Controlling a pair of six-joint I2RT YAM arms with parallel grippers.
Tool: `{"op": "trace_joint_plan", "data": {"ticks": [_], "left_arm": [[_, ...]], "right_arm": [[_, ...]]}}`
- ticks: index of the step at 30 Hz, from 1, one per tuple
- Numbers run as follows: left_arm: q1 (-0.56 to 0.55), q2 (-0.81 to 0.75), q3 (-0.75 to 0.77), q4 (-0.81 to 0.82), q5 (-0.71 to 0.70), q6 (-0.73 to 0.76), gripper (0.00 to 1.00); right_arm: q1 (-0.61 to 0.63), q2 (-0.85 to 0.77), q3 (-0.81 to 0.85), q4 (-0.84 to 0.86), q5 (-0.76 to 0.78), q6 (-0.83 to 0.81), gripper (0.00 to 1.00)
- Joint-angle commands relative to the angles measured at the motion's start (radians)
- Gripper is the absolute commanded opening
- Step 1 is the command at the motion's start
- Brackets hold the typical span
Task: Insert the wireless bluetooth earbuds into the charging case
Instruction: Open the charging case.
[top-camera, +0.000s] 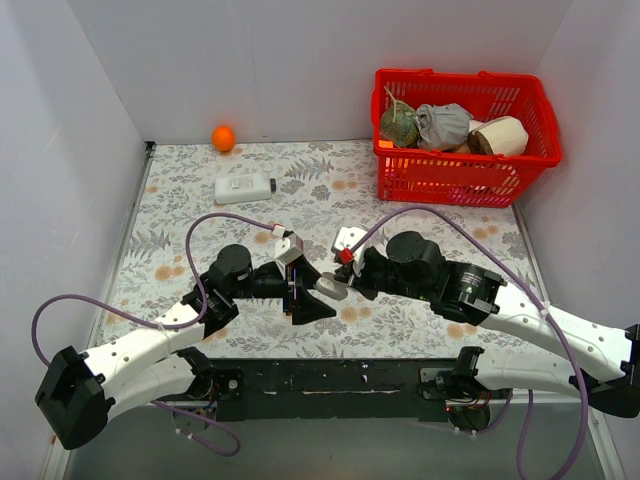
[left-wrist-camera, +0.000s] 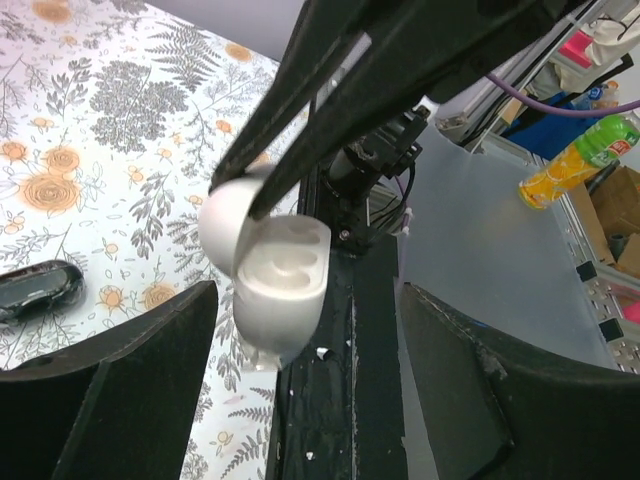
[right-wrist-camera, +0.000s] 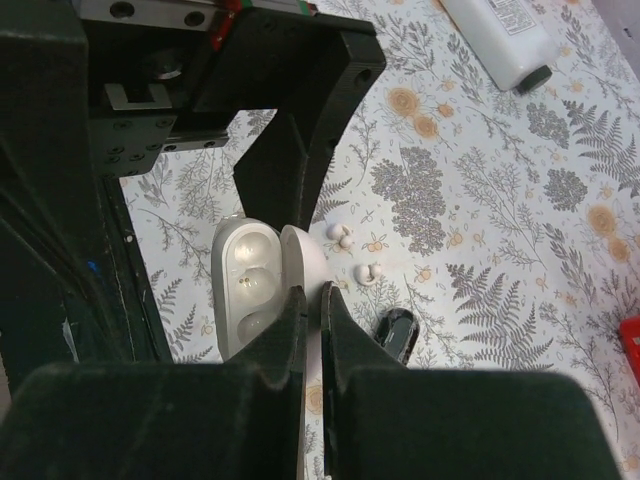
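From above, the charging case (top-camera: 331, 290) is between both arms, over the desk (top-camera: 180, 200). In the left wrist view, my left fingers (left-wrist-camera: 130, 390) stand wide open around it and hold nothing. In the right wrist view, my right fingers (right-wrist-camera: 283, 340) are closed on its lid (right-wrist-camera: 300, 255). The two earbuds (right-wrist-camera: 342, 235) lie near it on the desk. I think they are light and slippery, so it is best to pinch each one gently across the body.

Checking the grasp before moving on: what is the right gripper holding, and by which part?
The right gripper holds the open white charging case, pinched by the edge of its flipped-open lid. The left gripper is open and holds nothing.
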Motion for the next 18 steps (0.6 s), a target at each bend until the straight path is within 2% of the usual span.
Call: {"op": "trace_joint_plan", "data": {"ticks": [1, 7, 12, 18], "left_arm": [[0.007, -0.001, 0.019, 0.062, 0.012, -0.008, 0.73], [0.008, 0.017, 0.026, 0.063, 0.015, 0.011, 0.67], [0.008, 0.024, 0.015, 0.068, 0.032, 0.015, 0.56], [0.008, 0.02, 0.009, 0.068, 0.035, 0.031, 0.47]], "right_arm": [[0.017, 0.013, 0.0, 0.064, -0.015, -0.007, 0.01], [0.02, 0.022, -0.011, 0.074, -0.023, 0.003, 0.01], [0.022, 0.025, -0.012, 0.081, -0.023, 0.004, 0.01], [0.023, 0.025, -0.012, 0.083, -0.026, 0.012, 0.01]]}}
